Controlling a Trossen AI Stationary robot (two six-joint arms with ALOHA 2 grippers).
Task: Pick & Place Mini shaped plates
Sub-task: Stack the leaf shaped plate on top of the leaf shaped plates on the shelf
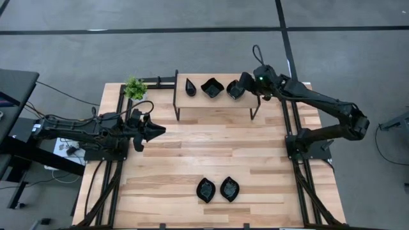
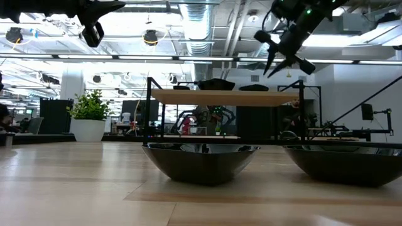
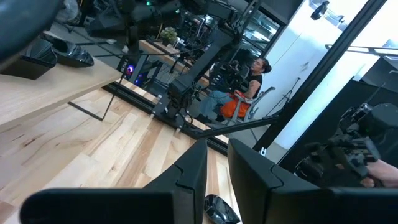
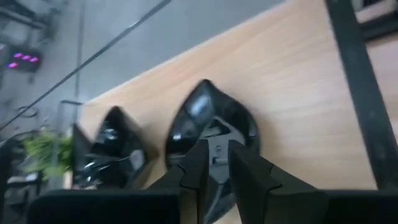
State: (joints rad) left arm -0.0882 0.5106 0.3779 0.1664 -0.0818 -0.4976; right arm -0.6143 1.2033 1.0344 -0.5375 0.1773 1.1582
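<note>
A low wooden shelf (image 1: 217, 102) at the table's far side carries three mini shaped plates. They are a teardrop (image 1: 190, 86), a wavy-edged square (image 1: 212, 87) and a leaf-like oval (image 1: 234, 89), each resting on its base. My right gripper (image 1: 245, 85) hovers just above the leaf plate (image 4: 211, 118), slanting down, its fingers a little open with nothing between them. In the low view it (image 2: 286, 68) stands clear above the shelf top. Two more black plates (image 1: 206, 190) (image 1: 229, 189) sit near the table's front edge. My left gripper (image 1: 155, 131) waits level at the left, narrowly open.
A small green plant (image 1: 135, 88) stands at the far left, beside the shelf's left legs. The middle of the wooden table (image 1: 211, 153) lies between the shelf and the two front plates. Black frame rails (image 1: 300, 179) run along both sides. A person (image 3: 249, 87) sits in the room beyond.
</note>
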